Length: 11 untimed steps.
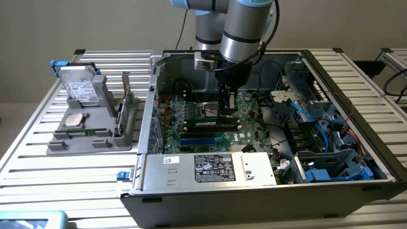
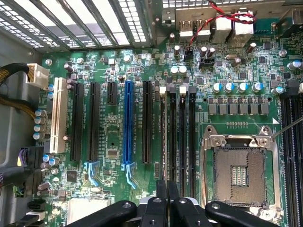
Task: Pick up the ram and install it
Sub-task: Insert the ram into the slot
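Pincer tight around ram (upright)

— Lighting? Soft, even room light; the pale worktop gleams at the exterior view's left, and the computer case holds deep shadow inside.

— And from the wrist? Slats blown out white; motherboard evenly lit.

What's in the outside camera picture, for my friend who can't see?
A silver-grey robot arm reaches down into an open grey metal computer case, its black gripper shut above the green motherboard. A grey tray of spare parts sits beside the case on the slatted metal table, toward the exterior view's left.
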### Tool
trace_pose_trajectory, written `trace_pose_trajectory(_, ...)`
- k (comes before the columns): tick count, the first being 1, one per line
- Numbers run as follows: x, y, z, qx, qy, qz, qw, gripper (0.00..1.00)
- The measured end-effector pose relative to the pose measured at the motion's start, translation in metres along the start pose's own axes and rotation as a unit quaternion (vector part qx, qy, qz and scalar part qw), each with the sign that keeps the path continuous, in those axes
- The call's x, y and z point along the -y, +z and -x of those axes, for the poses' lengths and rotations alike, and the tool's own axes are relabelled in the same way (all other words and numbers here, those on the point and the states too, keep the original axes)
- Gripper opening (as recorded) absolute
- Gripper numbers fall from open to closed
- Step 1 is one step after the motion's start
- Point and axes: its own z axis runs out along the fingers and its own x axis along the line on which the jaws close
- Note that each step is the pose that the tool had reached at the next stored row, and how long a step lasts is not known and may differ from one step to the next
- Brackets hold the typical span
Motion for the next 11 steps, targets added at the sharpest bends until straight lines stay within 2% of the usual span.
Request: trace_pose_trajectory(11,0.0002,0.0018,0.0002,-0.0032,0.0,0.0,1.0,0.12)
